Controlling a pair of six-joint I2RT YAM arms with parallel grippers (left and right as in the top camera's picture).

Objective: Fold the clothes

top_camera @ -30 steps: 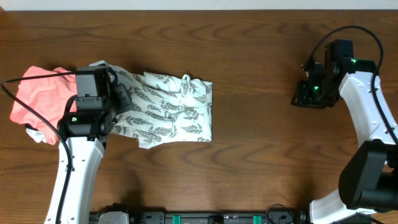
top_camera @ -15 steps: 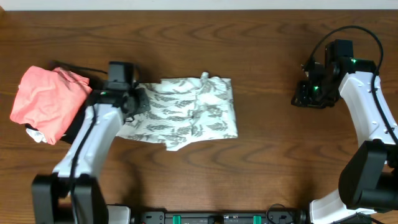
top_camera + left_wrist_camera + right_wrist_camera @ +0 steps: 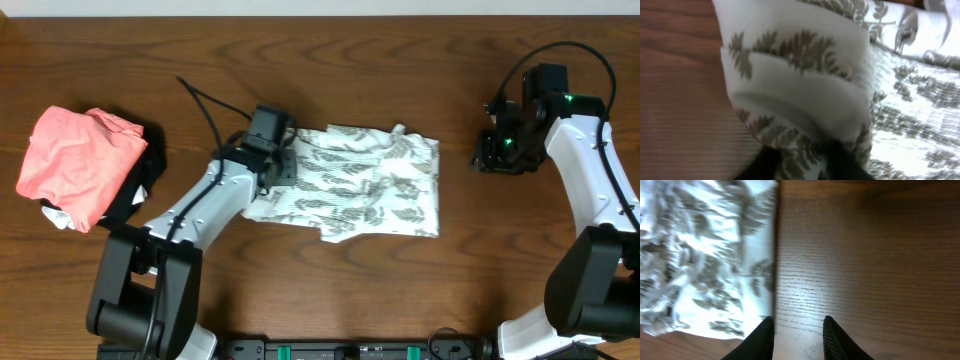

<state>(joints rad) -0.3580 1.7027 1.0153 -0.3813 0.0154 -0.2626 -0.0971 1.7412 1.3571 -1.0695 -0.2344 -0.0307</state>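
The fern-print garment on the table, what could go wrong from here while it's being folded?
Fabric sits between the left gripper's parted fingers, so lifting away could snag the clothes and pull the fold open. The right gripper hovers, open, near the clothes' right edge; a low sweep could ruffle it.

The clothes (image 3: 365,185) are spread out; the left gripper (image 3: 284,166) is set at their left end, the right gripper (image 3: 491,154) apart.

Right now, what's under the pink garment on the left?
A black cloth pokes out past the pink garment at its right and lower edges; a white scrap shows at lower left. How far either runs underneath is covered.
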